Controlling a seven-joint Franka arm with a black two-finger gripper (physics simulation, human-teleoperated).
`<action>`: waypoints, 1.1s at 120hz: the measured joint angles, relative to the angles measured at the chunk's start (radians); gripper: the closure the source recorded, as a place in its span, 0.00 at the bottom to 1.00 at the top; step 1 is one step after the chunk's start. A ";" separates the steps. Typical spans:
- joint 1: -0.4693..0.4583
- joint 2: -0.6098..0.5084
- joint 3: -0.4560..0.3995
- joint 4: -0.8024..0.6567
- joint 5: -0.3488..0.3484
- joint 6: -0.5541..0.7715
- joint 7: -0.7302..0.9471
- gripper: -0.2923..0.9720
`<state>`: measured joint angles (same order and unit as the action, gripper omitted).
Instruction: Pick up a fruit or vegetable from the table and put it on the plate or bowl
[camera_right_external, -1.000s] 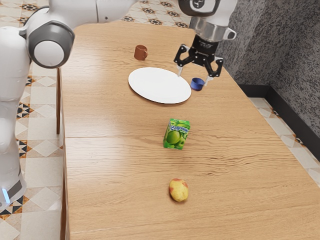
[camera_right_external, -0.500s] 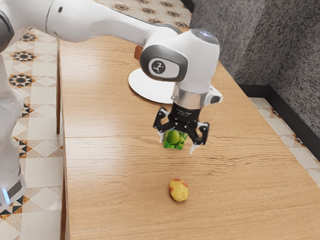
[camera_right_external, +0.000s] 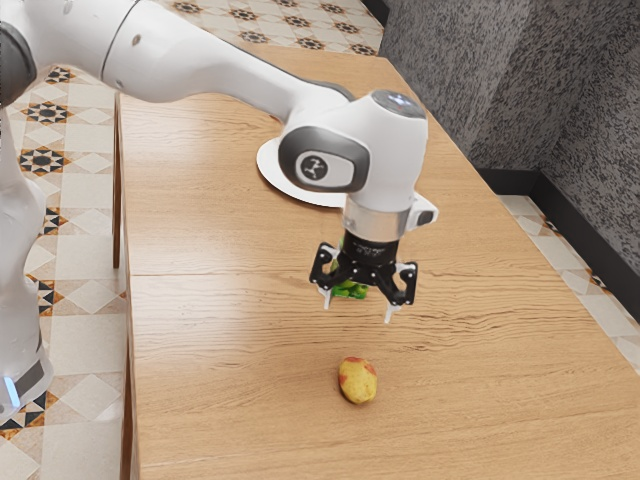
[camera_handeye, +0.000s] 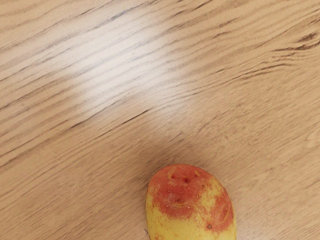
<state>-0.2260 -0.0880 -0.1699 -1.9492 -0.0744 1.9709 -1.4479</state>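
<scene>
While the pincer hangs released near the red-yellow fruit, writing on the green carton is hidden.

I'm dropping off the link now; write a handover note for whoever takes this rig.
Hand: open, holding nothing, above the table, in front of the green carton in the exterior view, close to the yellow-red fruit.
Fruit lies on the table, not yet grasped.
White plate sits farther back, beyond the carton.
Done: nothing placed.
Left: lower onto the fruit, grasp it, carry it to the plate, release.
</scene>
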 joint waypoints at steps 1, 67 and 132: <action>0.000 0.002 0.000 0.000 0.001 0.000 -0.001 0.23; 0.009 0.087 -0.032 -0.036 0.002 0.068 -0.037 0.23; -0.014 0.136 -0.061 -0.042 -0.010 0.141 -0.052 0.23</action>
<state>-0.2403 0.0480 -0.2306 -1.9917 -0.0847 2.1123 -1.5002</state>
